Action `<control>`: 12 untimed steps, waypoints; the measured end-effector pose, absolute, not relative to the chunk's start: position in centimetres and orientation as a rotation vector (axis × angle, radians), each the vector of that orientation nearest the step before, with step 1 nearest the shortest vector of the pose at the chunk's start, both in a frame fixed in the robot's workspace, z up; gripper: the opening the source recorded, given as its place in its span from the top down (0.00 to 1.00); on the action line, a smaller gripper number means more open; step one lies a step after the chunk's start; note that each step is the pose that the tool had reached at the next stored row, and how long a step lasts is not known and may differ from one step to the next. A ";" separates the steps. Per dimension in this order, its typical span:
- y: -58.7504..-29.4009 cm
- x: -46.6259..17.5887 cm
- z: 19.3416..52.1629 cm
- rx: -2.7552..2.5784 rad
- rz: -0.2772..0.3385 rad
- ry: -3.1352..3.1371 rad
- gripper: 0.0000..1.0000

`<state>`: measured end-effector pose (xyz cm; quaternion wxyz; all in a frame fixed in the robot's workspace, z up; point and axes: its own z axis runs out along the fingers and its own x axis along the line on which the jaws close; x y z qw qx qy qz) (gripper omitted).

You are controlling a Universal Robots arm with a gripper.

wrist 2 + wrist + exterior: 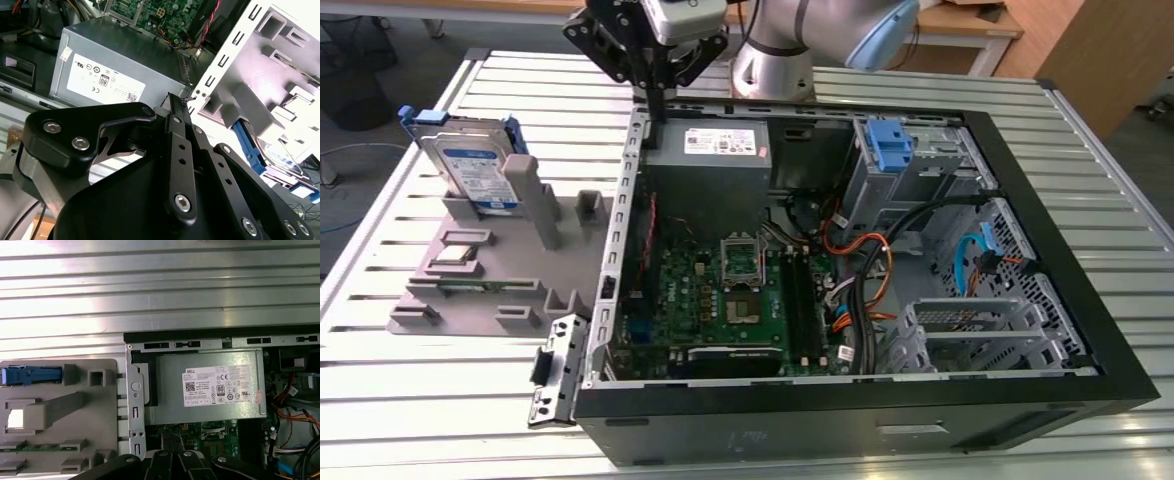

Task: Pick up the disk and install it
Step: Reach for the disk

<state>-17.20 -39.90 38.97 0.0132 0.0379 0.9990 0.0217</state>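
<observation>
Silver rectangular hard disk (471, 170) in blue plastic bracket (408, 117) stands upright in a grey fixture (454, 300) beside the open black computer case (854, 420). Empty gripper (171, 100) hangs above the case's wall, jaws pinched together. Judging it rigid, dense, shock-sensitive; grip the bracket edges.

White printed sticker (220, 385) on the grey metal box (169, 405); white-and-blue label (480, 178) on the disk (464, 160)

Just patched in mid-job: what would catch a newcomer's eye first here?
The open computer case dominates the exterior view, green motherboard and grey power supply exposed. At the exterior view's left, the disk stands upright in a grey fixture. The claw, shut and empty, hangs over the case's edge beside the power supply.
</observation>
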 end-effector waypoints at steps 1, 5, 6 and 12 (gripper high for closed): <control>-39.9 -17.3 39.0 0.118 0.068 3.112 0.89; -39.9 -17.6 39.0 0.118 0.068 3.112 0.89; -39.9 -17.7 39.0 0.118 0.068 3.112 0.89; -39.9 -18.3 39.0 0.118 0.068 3.112 0.89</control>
